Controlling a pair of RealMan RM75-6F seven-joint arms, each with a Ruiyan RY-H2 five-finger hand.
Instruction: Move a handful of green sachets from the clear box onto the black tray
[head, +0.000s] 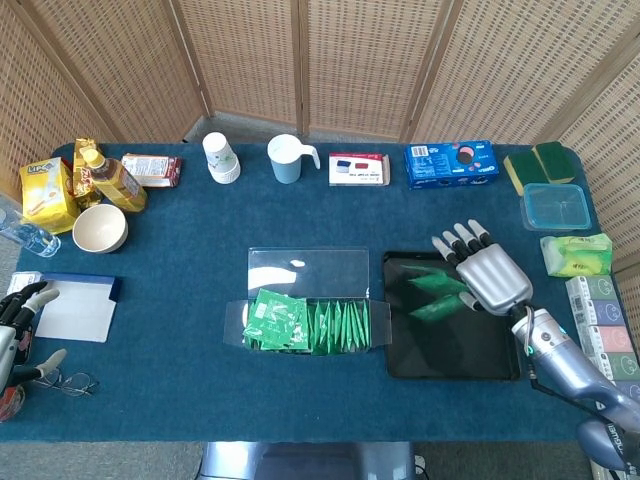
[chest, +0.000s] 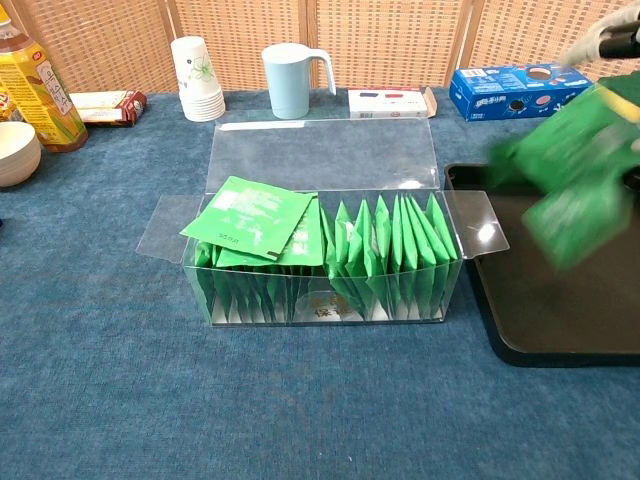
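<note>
Blue tabletop (head: 180, 300); motion-blurred green sachets (chest: 575, 180)

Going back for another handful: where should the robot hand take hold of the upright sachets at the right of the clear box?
Probably pinch the top edges of the upright sachets, coming straight down. They stand on edge, packed side by side in the clear box, whose lid is folded back; only the tops are exposed.
</note>
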